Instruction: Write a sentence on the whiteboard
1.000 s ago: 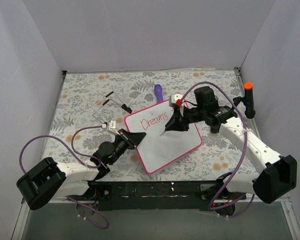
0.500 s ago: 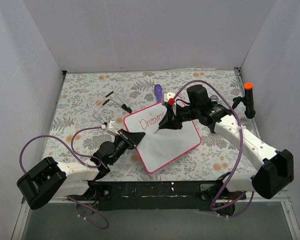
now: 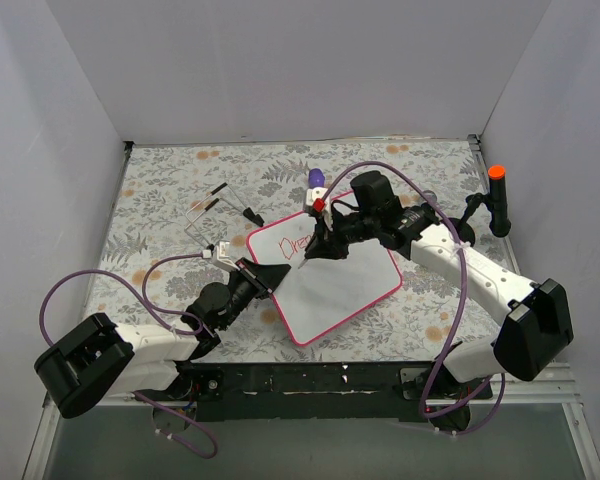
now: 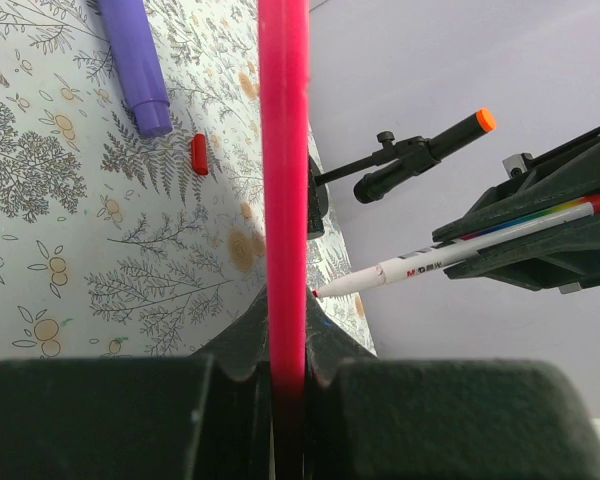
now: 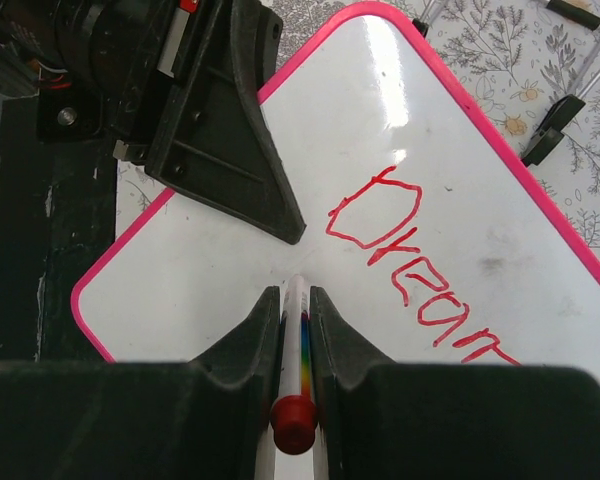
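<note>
Above a floral tabletop (image 3: pixel 160 190), frame centre, the pink-framed white whiteboard (image 3: pixel 330 295) is clamped by the left gripper (image 3: pixel 278 276). A rainbow-striped white marker (image 5: pixel 296 335) is pinched by the right gripper (image 5: pixel 293 298).

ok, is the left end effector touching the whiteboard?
Touching. Left wrist view: the whiteboard, edge-on, is pinched between the fingers of the left end effector.

Right gripper (image 3: pixel 320 243) with marker (image 3: pixel 318 206) shifted left across whiteboard (image 3: pixel 330 290), from right end of sentence (image 3: pixel 292 244) toward its first letters; later letters now covered in top view.
</note>
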You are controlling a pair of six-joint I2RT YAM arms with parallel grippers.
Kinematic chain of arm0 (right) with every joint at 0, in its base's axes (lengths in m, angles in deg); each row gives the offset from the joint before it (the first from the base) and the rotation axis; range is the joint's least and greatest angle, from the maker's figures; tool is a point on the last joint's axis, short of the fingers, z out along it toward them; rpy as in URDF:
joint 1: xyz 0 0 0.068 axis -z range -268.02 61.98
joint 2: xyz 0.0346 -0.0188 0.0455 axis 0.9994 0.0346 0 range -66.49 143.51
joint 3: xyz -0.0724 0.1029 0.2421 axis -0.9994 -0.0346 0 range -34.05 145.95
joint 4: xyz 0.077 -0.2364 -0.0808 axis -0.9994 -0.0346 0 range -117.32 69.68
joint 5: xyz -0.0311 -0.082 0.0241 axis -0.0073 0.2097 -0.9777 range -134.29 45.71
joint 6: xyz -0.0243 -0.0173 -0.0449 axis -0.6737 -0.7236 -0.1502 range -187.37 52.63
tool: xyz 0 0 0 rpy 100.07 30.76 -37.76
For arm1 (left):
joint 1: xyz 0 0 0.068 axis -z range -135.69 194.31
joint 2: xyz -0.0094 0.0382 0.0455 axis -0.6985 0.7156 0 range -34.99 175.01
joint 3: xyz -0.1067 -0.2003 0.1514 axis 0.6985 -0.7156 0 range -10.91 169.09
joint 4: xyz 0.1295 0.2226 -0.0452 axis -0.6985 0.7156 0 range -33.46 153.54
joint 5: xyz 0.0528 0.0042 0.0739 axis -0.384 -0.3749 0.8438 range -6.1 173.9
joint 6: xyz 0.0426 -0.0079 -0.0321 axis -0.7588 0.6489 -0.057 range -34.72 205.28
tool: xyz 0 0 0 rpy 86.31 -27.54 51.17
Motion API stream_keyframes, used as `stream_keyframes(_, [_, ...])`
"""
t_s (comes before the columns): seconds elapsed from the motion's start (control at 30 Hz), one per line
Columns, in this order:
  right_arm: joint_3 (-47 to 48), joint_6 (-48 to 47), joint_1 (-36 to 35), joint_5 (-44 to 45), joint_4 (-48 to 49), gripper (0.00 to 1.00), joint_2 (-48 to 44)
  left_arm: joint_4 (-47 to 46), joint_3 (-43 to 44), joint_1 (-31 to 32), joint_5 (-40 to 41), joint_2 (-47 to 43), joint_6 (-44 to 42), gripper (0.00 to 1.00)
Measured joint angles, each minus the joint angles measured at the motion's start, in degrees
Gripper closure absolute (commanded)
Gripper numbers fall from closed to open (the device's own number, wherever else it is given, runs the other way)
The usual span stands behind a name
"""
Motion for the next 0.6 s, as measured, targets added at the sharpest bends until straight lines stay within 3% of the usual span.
stream_keyframes(0.6, [0.3,1.0,-1.4,2.2,0.9,0.99,0.8,-0.9,0.0,0.0,-0.1,0.9,0.2,1.00])
